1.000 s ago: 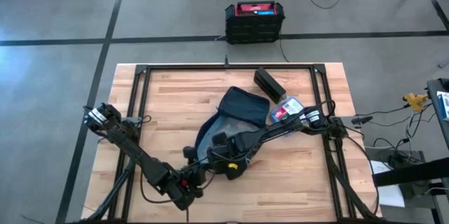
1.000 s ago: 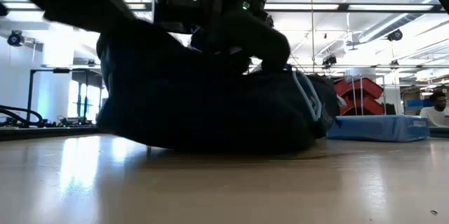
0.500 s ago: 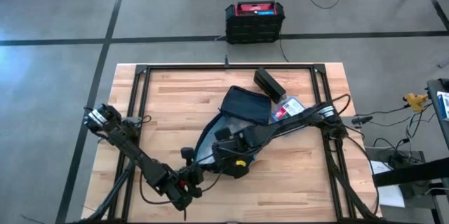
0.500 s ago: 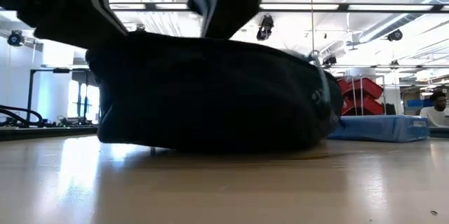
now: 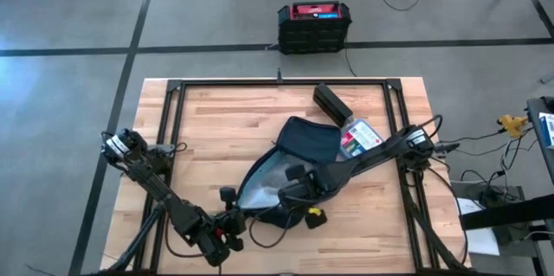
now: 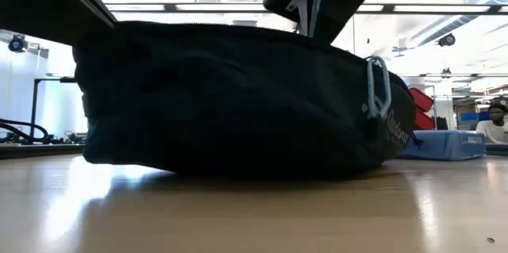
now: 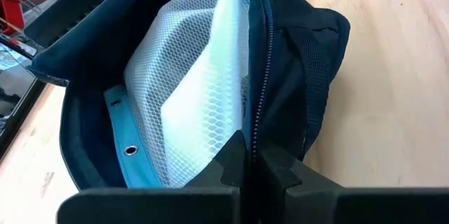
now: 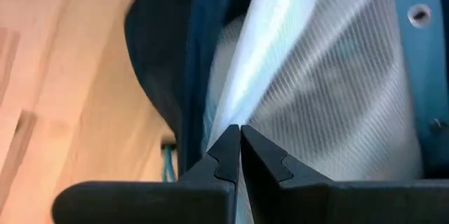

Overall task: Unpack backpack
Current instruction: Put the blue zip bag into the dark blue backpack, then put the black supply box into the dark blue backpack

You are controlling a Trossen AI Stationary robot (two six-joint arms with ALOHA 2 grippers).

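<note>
A: Two arms on the backpack (image 5: 303, 150) rn, w/ the bag lying mid-table, a bit toward the right half, opening turned to the near edge.

B: Grippers?

A: Left gripper (image 7: 251, 155) is down at the near-left of the bag. Wrist cam shows its fingers (image 7: 228, 164) pinched together on the zipper edge of the navy fabric, white mesh lining (image 7: 200, 90) spread just beyond. Right gripper (image 8: 239, 143) comes in from the right side over the bag; fingers closed to a thin line on the pale lining, approx at the mouth of the bag.

B: Bag open?

A: Yes, from above light grey lining (image 5: 267, 181) shows at the near-left end, dark navy flap toward the far-right. Low cam: bag fills most of the shot as a dark mound on the wooden table (image 6: 254, 213), a pale zipper pull loop (image 6: 379, 86) hanging at its right end.

B: Other stuff on the table?

A: Blue box w/ red label (image 5: 357, 136) touching or just beside the bag's far-right edge, partly under the right arm. Black rectangular block (image 5: 331, 103) just beyond that, toward the far edge. Small yellow bit (image 5: 315, 215) near the bag's near edge; can't tell what it is.

B: Off-table?

A: Black crate w/ red top (image 5: 314, 27) on the floor past the far edge. A person (image 6: 496, 122) shows in the room at far right in the low cam.
</note>
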